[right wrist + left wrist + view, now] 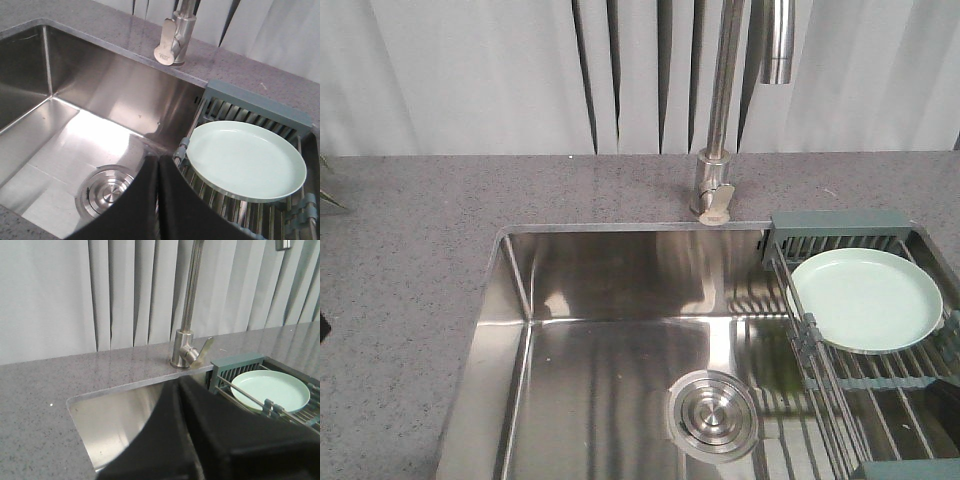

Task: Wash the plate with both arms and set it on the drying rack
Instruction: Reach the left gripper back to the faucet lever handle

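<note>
One pale mint-green round plate (866, 299) lies flat on one silver wire drying rack (820, 368) across the right end of one stainless steel sink (600, 400). Two black grippers, left (186, 405) and right (158, 175), both clenched, empty.

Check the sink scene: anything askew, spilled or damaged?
Nothing stands out. The plate lies flat on the drying rack over the sink's right side, intact. No water or spill shows in the basin or on the counter.

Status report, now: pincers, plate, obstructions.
Both pincers shut, empty. Plate flat on drying rack over sink right side. Nothing on it.
</note>
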`<state>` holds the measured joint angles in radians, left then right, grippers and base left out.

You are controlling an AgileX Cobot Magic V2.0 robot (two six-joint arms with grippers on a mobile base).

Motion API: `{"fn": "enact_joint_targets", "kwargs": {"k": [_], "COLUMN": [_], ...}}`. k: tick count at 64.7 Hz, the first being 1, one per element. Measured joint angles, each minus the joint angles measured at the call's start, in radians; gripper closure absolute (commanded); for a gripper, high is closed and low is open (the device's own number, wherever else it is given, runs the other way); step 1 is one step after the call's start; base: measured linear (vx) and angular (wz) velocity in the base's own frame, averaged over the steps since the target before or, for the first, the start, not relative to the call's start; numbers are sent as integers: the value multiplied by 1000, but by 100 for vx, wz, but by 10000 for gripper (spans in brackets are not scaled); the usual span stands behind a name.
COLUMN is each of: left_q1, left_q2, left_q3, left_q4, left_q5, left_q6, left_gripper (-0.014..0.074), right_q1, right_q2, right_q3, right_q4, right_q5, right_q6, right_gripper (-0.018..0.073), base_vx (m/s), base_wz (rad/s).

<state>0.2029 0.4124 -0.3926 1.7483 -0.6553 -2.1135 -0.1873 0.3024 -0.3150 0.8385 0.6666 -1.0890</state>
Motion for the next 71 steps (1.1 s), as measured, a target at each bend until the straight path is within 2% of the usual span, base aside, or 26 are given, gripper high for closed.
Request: {"fn": "enact_joint_targets", "kwargs": {"k": [13, 22, 29, 34, 44, 57, 71], "left_q1": [0, 0, -1, -21, -147, -332, -477], "left_q2": [268, 531, 736, 881, 1146, 1378, 1509], "left_q3": [-222, -395, -521, -622, -804, -984, -1050], "left_q4": [-9, -14, -45, -60, -71, -110, -148], "left_q5": [-44, -156, -269, -328, -391, -389, -270], "left_q6": [1, 1, 1, 1, -2, -2, -2], "left_gripper": [603, 603, 603, 603, 603, 603, 603], "right_q1": [0, 0, 0, 0, 0, 0, 0], "right_q2": [0, 0, 0, 0, 0, 0, 0], "right_q3": [0, 0, 0, 0, 0, 0, 0], "right_q4": [0, 0, 0, 0, 1, 1, 1], "right_q5": [-8, -10, -11, -12, -12, -12, -12], "right_q6": [0, 0, 0, 0, 1, 2, 3], "right_gripper": [561, 561, 561, 561, 561, 561, 561], "base_vx": [0, 0, 0, 0, 0, 0, 0], "base_wz": [0, 0, 0, 0, 0, 0, 0]}}
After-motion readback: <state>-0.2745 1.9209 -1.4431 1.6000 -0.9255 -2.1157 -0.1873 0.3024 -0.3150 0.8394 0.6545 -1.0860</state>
